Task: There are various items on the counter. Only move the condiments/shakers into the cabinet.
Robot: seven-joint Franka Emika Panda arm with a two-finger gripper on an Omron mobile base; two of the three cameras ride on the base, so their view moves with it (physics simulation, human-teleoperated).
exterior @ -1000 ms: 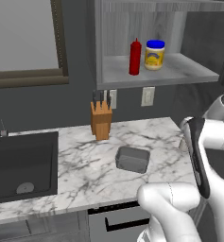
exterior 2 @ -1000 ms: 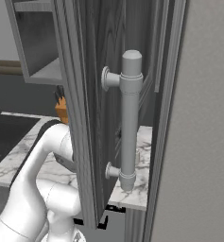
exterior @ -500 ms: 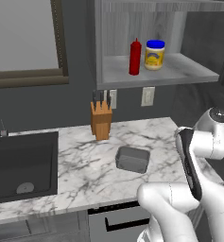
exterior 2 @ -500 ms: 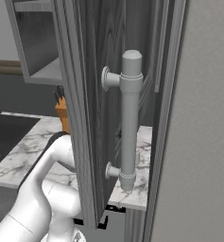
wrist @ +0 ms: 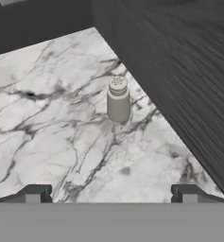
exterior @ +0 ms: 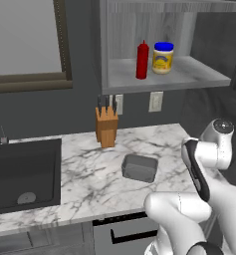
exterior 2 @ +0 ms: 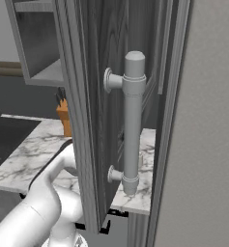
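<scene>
The small pale shaker [wrist: 118, 99] stands upright on the white marble counter [wrist: 52, 123], close to a dark wood-grain panel [wrist: 179, 71]. My gripper [wrist: 111, 194] hangs open some way short of the shaker, with nothing between its fingertips [wrist: 33, 194]. In the left base view the red squeeze bottle [exterior: 142, 60] and the blue-lidded yellow jar [exterior: 163, 58] stand side by side on the shelf of the grey cabinet [exterior: 199, 77]. My arm bends down at the right end of the counter [exterior: 89, 174].
A grey rectangular pan [exterior: 139, 168] lies mid-counter, with the wooden knife block [exterior: 106, 127] behind it at the wall. The dark sink [exterior: 22, 174] is at the left. An open cabinet door with a thick grey handle [exterior 2: 133, 120] stands close in the right base view.
My arm's elbow has dropped lower at the right end of the counter. The bottle, jar, pan and knife block have not moved.
</scene>
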